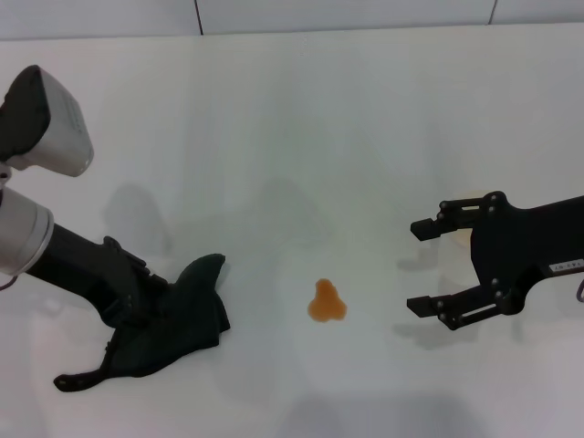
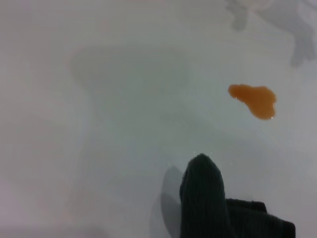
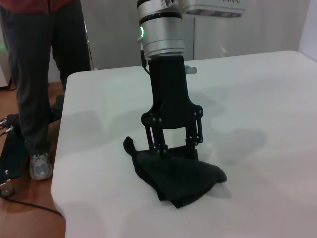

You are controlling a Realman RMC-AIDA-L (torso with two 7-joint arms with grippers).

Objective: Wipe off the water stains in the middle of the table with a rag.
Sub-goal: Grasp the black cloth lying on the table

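Observation:
The rag (image 1: 187,319) is a dark crumpled cloth lying on the white table (image 1: 301,128) at the front left. My left gripper (image 1: 157,308) stands down into it and is closing on a bunch of it; the fingertips are buried in the folds. The right wrist view shows this from the front: the left gripper (image 3: 173,152) on top of the rag (image 3: 181,181). The water stain (image 1: 326,302) is a small orange blot to the right of the rag, apart from it. It also shows in the left wrist view (image 2: 253,98), beyond a raised fold of the rag (image 2: 203,198). My right gripper (image 1: 415,266) is open and empty, right of the stain.
A faint whitish cup shape (image 1: 467,203) shows behind the right gripper's far finger. In the right wrist view a person (image 3: 34,74) stands on the floor beside the table's rounded edge (image 3: 59,163).

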